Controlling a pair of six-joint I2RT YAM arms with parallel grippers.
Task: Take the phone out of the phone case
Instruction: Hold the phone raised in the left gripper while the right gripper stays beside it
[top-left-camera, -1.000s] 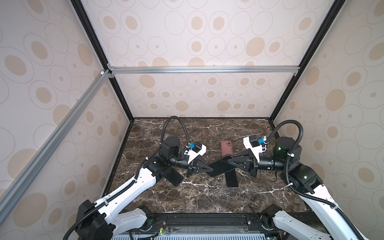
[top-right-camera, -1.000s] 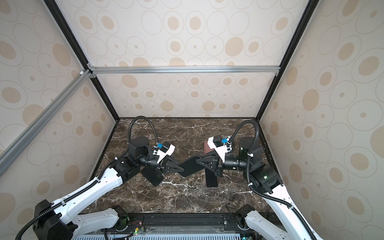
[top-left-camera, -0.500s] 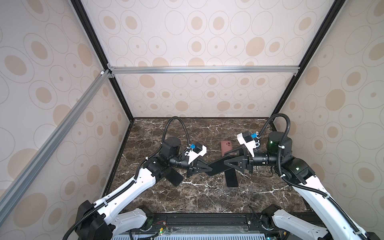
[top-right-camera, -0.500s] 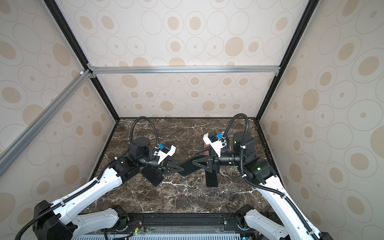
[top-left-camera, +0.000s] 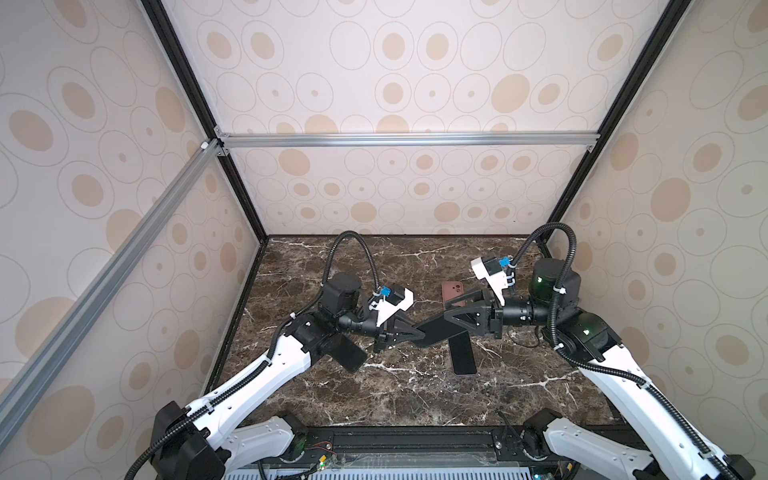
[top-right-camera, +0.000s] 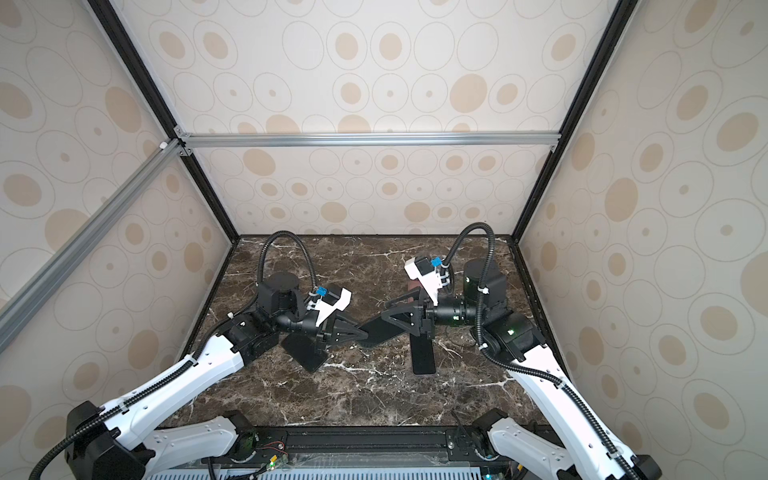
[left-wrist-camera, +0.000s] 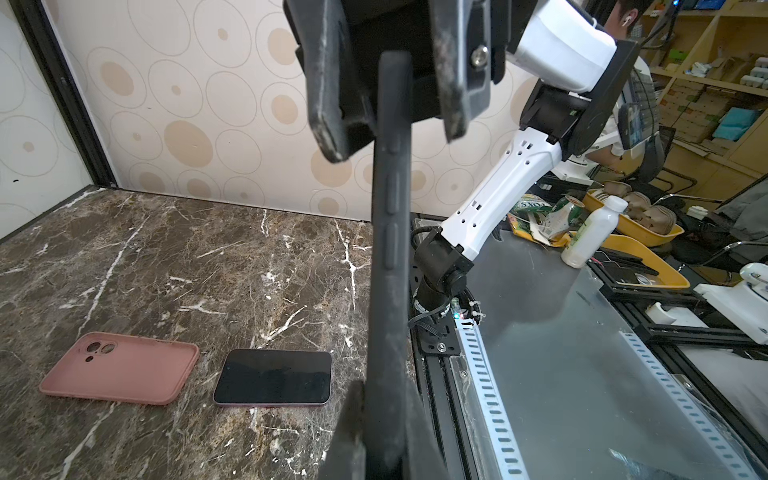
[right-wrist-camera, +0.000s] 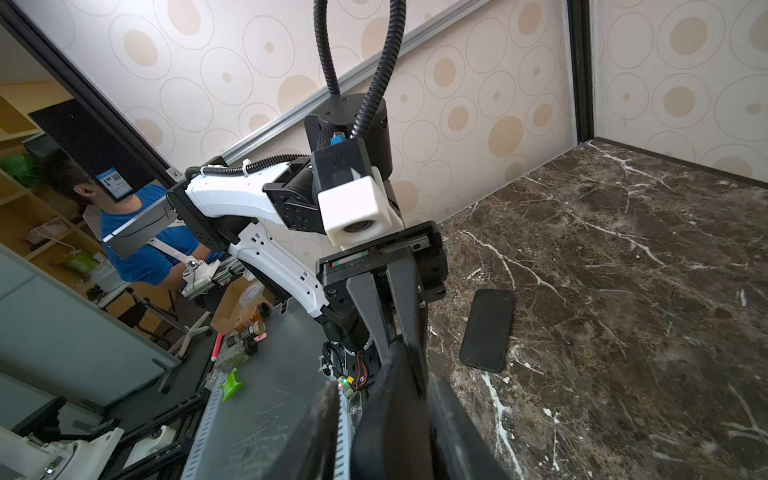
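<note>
A phone in a black phone case (top-left-camera: 436, 332) (top-right-camera: 380, 330) (left-wrist-camera: 390, 249) (right-wrist-camera: 395, 415) hangs in the air over the middle of the marble table. My left gripper (top-left-camera: 419, 334) (top-right-camera: 361, 334) (left-wrist-camera: 384, 399) is shut on the case's left end. My right gripper (top-left-camera: 446, 312) (top-right-camera: 388, 314) (right-wrist-camera: 386, 399) straddles the right end. Its jaws stand apart, and a gap shows between one finger (right-wrist-camera: 324, 419) and the case. The case's side buttons face the left wrist camera.
An empty pink case (top-left-camera: 451, 289) (left-wrist-camera: 120, 368) lies at the back of the table. A bare phone (top-left-camera: 463, 355) (top-right-camera: 423, 353) (left-wrist-camera: 274, 376) lies screen up in front of it. Another black phone or case (top-left-camera: 349, 353) (top-right-camera: 301, 351) (right-wrist-camera: 486, 330) lies under the left arm. Walls close three sides.
The right gripper, shut on the cased phone a second ago, has opened around its end. The right wrist has risen and shifted left. The left arm has held still.
</note>
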